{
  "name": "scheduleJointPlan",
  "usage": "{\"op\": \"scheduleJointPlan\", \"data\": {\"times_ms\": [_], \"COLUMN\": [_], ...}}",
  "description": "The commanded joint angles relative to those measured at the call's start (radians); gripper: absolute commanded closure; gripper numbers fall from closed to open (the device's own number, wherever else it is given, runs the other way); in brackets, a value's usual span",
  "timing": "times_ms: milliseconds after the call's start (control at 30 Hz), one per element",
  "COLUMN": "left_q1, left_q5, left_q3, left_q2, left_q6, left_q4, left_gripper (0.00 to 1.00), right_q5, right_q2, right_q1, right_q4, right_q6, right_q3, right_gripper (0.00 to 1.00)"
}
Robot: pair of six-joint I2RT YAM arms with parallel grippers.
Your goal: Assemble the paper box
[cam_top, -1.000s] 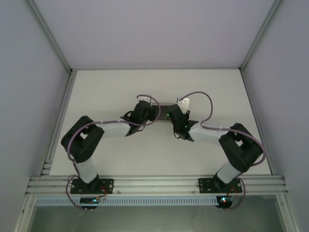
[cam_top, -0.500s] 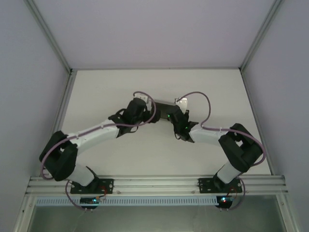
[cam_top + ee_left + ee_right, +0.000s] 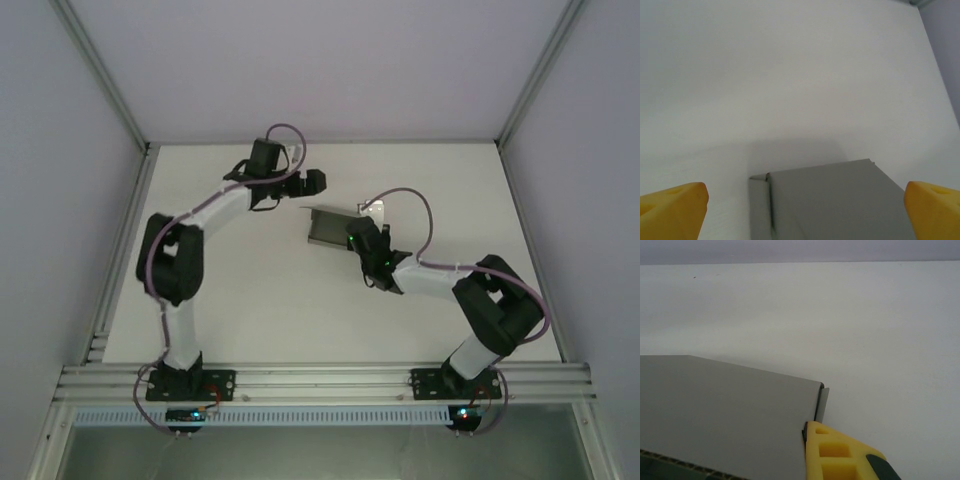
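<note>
The paper box (image 3: pixel 328 228) is a shallow grey card shape held up over mid-table, one long panel folded up. My right gripper (image 3: pixel 356 240) is shut on its right edge; in the right wrist view one yellow finger (image 3: pixel 840 455) presses the card's corner beside a small side flap, with the broad grey panel of the paper box (image 3: pixel 725 410) to its left. My left gripper (image 3: pixel 310 182) stands open behind and to the left of the box, touching nothing. In the left wrist view its yellow fingertips (image 3: pixel 672 207) sit wide apart, with the paper box (image 3: pixel 840 195) beyond and between them.
White table (image 3: pixel 250 300) with metal frame rails along the left edge (image 3: pixel 120 260) and the near edge (image 3: pixel 320 380). White walls close in the back and both sides. The left arm's elbow (image 3: pixel 170 260) rises over the table's left side.
My left gripper has opened, let go of the box and pulled back toward the far left. The box's left end now shows uncovered. My right gripper has kept its hold and place.
</note>
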Motion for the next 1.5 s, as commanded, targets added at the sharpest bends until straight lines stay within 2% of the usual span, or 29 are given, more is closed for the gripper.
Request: {"op": "scheduleJointPlan", "data": {"times_ms": [0, 167, 300, 367, 467, 533, 633, 733, 900, 1000, 1133, 1233, 1300, 1400, 1467], "left_q1": [0.02, 0.014, 0.013, 0.01, 0.005, 0.005, -0.001, -0.02, -0.068, -0.074, -0.069, -0.054, -0.037, -0.009, 0.019], "left_q5": [0.283, 0.311, 0.362, 0.381, 0.354, 0.318, 0.282, 0.187, -0.009, -0.001, 0.024, 0.07, 0.104, 0.145, 0.234], "left_q3": [0.072, -0.018, -0.148, -0.184, -0.23, -0.247, -0.276, -0.282, -0.269, -0.281, -0.3, -0.334, -0.377, -0.439, -0.504], "left_q2": [0.082, 0.079, 0.078, 0.086, 0.09, 0.09, 0.091, 0.096, 0.094, 0.105, 0.135, 0.144, 0.14, 0.128, 0.126], "left_q6": [-0.002, -0.022, -0.094, -0.12, -0.134, -0.129, -0.122, -0.09, -0.041, -0.055, -0.083, -0.114, -0.156, -0.193, -0.258], "left_q4": [-0.055, -0.009, 0.127, 0.177, 0.209, 0.199, 0.195, 0.134, 0.039, 0.051, 0.086, 0.138, 0.195, 0.263, 0.401], "left_gripper": [0.03, 0.15, 0.24, 0.32, 0.33, 0.36, 0.41, 0.43, 0.43, 0.45, 0.51, 0.54, 0.59, 0.69, 0.73], "right_q5": [-0.027, -0.038, 0.002, -0.005, -0.006, -0.02, -0.051, -0.09, -0.194, -0.254, -0.4, -0.541, -0.625, -0.702, -0.73], "right_q2": [0.037, 0.038, 0.036, 0.035, 0.023, 0.007, -0.039, -0.121, -0.284, -0.377, -0.437, -0.399, -0.342, -0.228, -0.162], "right_q1": [-0.006, -0.006, 0.008, 0.015, 0.026, 0.028, 0.03, 0.045, 0.057, 0.046, -0.048, -0.154, -0.213, -0.291, -0.325], "right_q4": [-0.067, -0.06, -0.069, -0.081, -0.106, -0.127, -0.15, -0.203, -0.344, -0.384, -0.371, -0.37, -0.385, -0.424, -0.435], "right_q6": [-0.028, -0.04, -0.055, -0.066, -0.065, -0.06, -0.05, -0.052, -0.056, -0.034, 0.003, 0.068, 0.099, 0.163, 0.189], "right_q3": [0.003, 0.0, 0.0, -0.001, -0.014, -0.03, -0.061, -0.098, -0.147, -0.172, -0.166, -0.12, -0.074, 0.015, 0.059], "right_gripper": [1.0, 1.0, 1.0, 1.0, 0.99, 0.94, 0.73, 0.55, 0.36, 0.24, 0.02, 0.02, 0.02, 0.02, 0.01]}}
